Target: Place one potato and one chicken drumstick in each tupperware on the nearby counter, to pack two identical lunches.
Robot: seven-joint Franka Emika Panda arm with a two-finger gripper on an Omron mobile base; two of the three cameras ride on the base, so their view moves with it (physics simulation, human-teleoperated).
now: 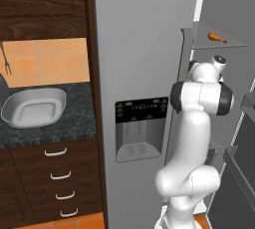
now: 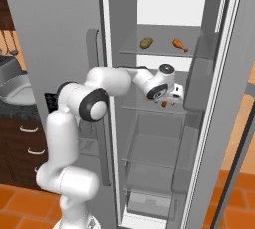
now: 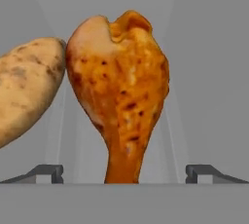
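A chicken drumstick [image 3: 119, 91] looms close in the hand view, bone end toward me, between my open gripper's [image 3: 124, 173] fingertips [image 3: 48, 171], which do not touch it. A potato [image 3: 26, 84] leans against its left side. From the right base view my gripper [image 2: 168, 99] reaches onto a middle fridge shelf, with an orange bit of this drumstick [image 2: 164, 103] under the hand. On the shelf above lie another potato [image 2: 146, 42] and another drumstick [image 2: 180, 44], the latter also seen as drumstick [image 1: 216, 37]. One tupperware [image 1: 34, 106] sits empty on the counter [image 1: 55, 131] to the left.
The fridge stands open with glass shelves [image 2: 149, 146] and door bins [image 2: 199, 81] on the right. Its shut left door carries a dispenser panel [image 1: 141, 128]. Wood drawers [image 1: 57, 173] sit under the counter. My arm [image 2: 79, 98] bends around the shut door's edge.
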